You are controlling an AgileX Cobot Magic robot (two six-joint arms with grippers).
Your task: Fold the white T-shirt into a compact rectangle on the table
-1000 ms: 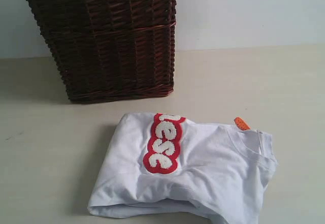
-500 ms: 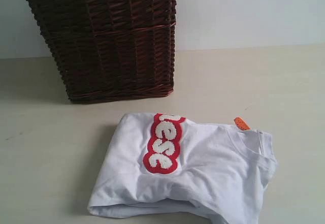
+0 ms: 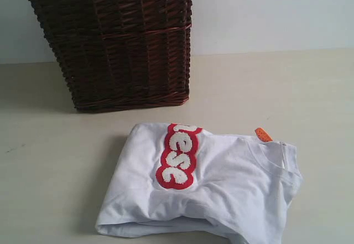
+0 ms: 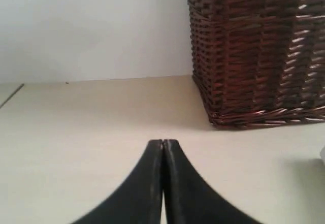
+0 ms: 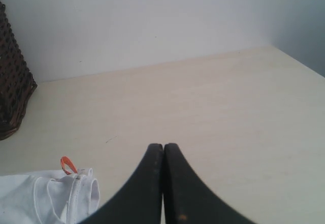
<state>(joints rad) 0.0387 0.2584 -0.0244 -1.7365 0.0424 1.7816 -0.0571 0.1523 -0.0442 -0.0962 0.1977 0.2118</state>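
Left wrist view, lower centre of frame: the left tool [image 4: 163, 141], two matte black fingers [image 4: 144, 188] with small rounded tips. Their straight inner faces meet along a thin vertical seam. The outer edges curve outward in a concave sweep, widening to a broad base at the bottom edge.

Right wrist view, lower centre: the right tool [image 5: 163, 146], of the same black, flared, two-part form, with a faint sheen near the tips. A small brownish speck [image 5: 180, 217] marks one finger near the bottom edge.
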